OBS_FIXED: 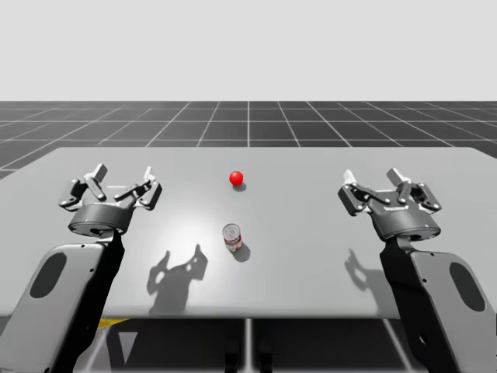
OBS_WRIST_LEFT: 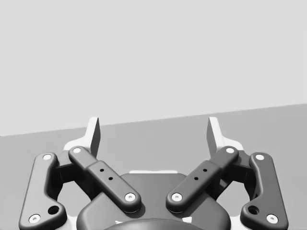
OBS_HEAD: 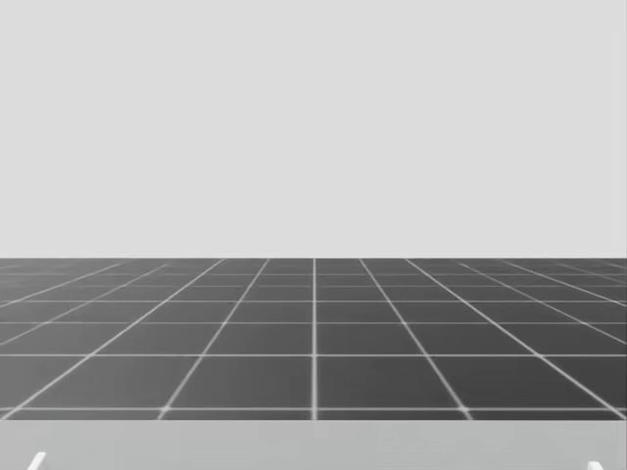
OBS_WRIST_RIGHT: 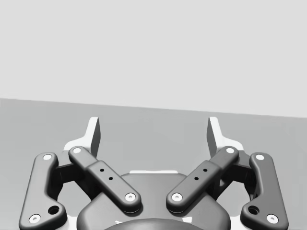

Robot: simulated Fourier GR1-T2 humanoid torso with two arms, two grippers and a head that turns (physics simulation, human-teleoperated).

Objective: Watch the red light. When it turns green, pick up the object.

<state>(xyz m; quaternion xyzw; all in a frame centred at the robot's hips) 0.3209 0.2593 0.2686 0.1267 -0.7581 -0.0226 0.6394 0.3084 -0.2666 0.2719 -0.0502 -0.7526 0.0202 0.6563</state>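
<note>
Simulated test scene, grey table (OBS_FIXED: 326, 167), gridded floor (OBS_HEAD: 313, 338)

My right pincer (OBS_WRIST_RIGHT: 153, 136) points out over the grey bench (OBS_WRIST_RIGHT: 43, 124). Its two pale fingers (OBS_WRIST_RIGHT: 94, 136) stand upright and wide apart, with bench surface showing in the gap between them. Dark links (OBS_WRIST_RIGHT: 103, 178) with bright pivot pins run from each finger back to the rounded dark housing (OBS_WRIST_RIGHT: 153, 223), an inner and an outer bar on either side. Ahead of the pincer the bench's far edge runs slightly tilted against a plain light-grey backdrop (OBS_WRIST_RIGHT: 153, 48).
</note>
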